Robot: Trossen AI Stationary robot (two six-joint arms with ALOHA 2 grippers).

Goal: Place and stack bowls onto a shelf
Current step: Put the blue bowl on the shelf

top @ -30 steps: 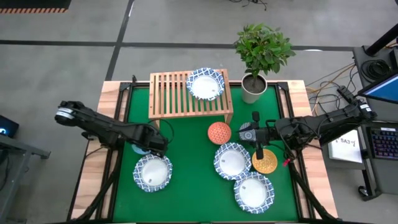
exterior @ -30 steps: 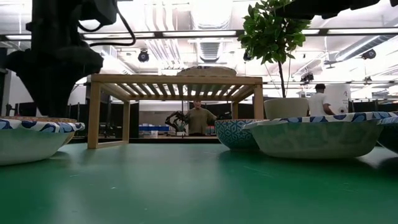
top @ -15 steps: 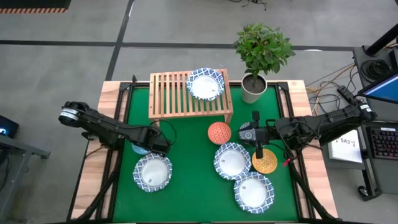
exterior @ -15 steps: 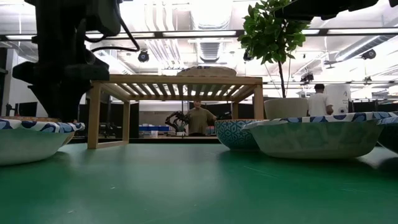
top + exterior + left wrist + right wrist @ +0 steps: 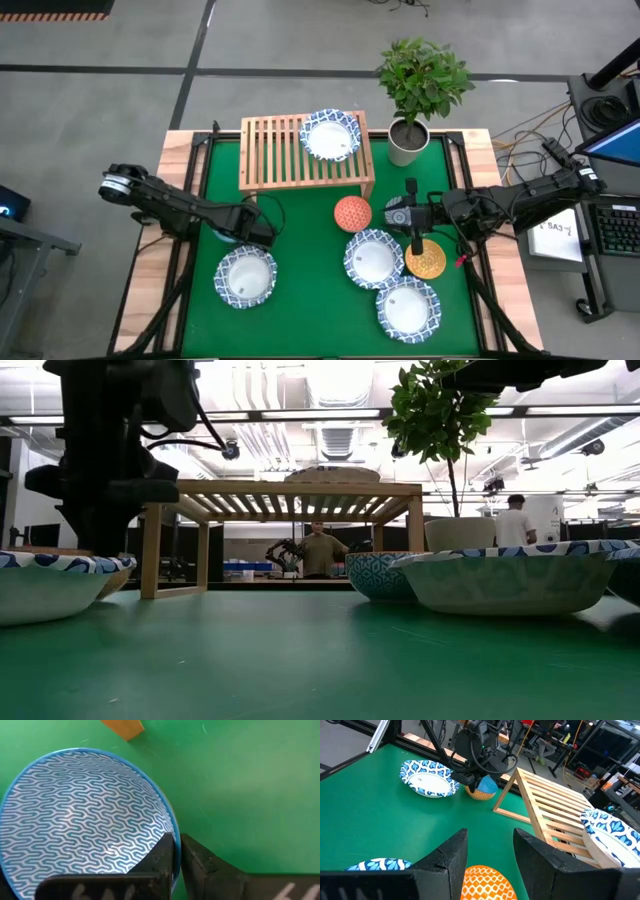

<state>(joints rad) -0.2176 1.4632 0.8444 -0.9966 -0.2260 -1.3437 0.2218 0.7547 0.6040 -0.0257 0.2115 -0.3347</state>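
Observation:
My left gripper [image 5: 244,231] is shut on a light blue wave-patterned bowl [image 5: 80,820] at the table's left, just beyond a white blue-rimmed bowl [image 5: 246,276]. The bowl also shows in the right wrist view [image 5: 482,788]. The wooden shelf [image 5: 275,150] stands at the far edge with one white bowl [image 5: 330,134] resting on its slats at the right end. My right gripper [image 5: 490,855] is open and empty, level beside the orange-red bowl [image 5: 352,213]. Two more white bowls [image 5: 374,258] [image 5: 407,308] and a golden yellow bowl [image 5: 426,260] rest on the mat at the right. My left gripper holds the light blue bowl by its rim [image 5: 173,831], on the side toward the table's right. One finger [image 5: 162,857] is inside the bowl and one [image 5: 197,862] outside. The fingers come from above, pointing down. Whether the bowl is clear of the mat I cannot tell.
A potted plant in a white pot [image 5: 408,140] stands at the far right beside the shelf. Bare green mat [image 5: 300,300] lies between the left white bowl and the bowls on the right. People show in the room beyond the table [image 5: 318,550].
My left gripper has shifted a little toward the table's right edge, staying at the light blue bowl.

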